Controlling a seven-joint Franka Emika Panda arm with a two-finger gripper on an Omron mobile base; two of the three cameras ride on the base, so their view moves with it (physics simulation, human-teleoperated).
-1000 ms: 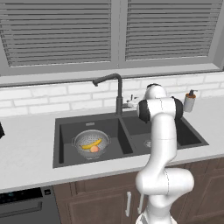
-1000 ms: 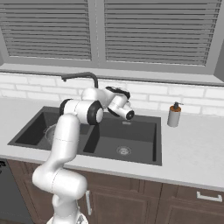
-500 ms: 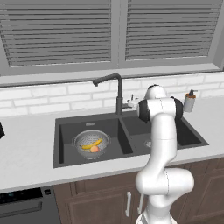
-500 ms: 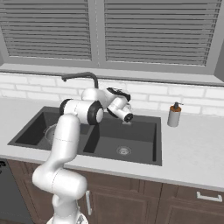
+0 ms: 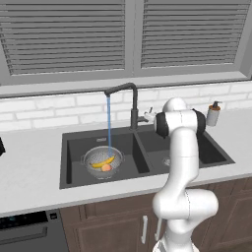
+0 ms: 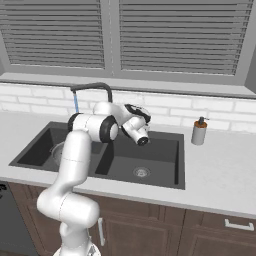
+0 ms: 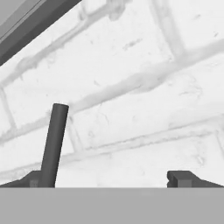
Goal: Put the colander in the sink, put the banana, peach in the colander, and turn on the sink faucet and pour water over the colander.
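Left base view, from the left: pale worktop (image 5: 29, 167) carrying the dark 2-basin sink (image 5: 142, 150). In the left basin, the silver colander (image 5: 102, 163), upright on the basin floor, with the banana (image 5: 103, 162) and the peach (image 5: 107, 168) inside, touching each other. A thin blue stream of water (image 5: 109, 123) dropping from the spout tip straight into the colander, landing by the banana. Sink faucet (image 5: 133, 106) rising behind the divider between the 2 basins, spout swung over the left basin. Just right of the faucet base, the pincer (image 5: 149, 116), partly hidden behind the white arm, close to the small side lever; contact cannot be told. Further right, on the worktop behind the right basin, a soap dispenser (image 5: 213, 114), well apart from the arm.

Right base view, same order: colander rim (image 6: 58, 150) peeking out behind the arm in the left basin, water (image 6: 76, 104) under the spout tip, faucet arch (image 6: 95, 87) above the arm's elbow, right basin with its round drain (image 6: 141, 172), soap dispenser (image 6: 199, 132) on the worktop to the right.

Hand view: white brick wall (image 7: 131, 87) close ahead, a dark grey rod (image 7: 53, 144) standing just beside the left fingertip (image 7: 30, 180), right fingertip (image 7: 181, 178) far across. Pincer (image 7: 107, 180) spread wide, pinching nothing.
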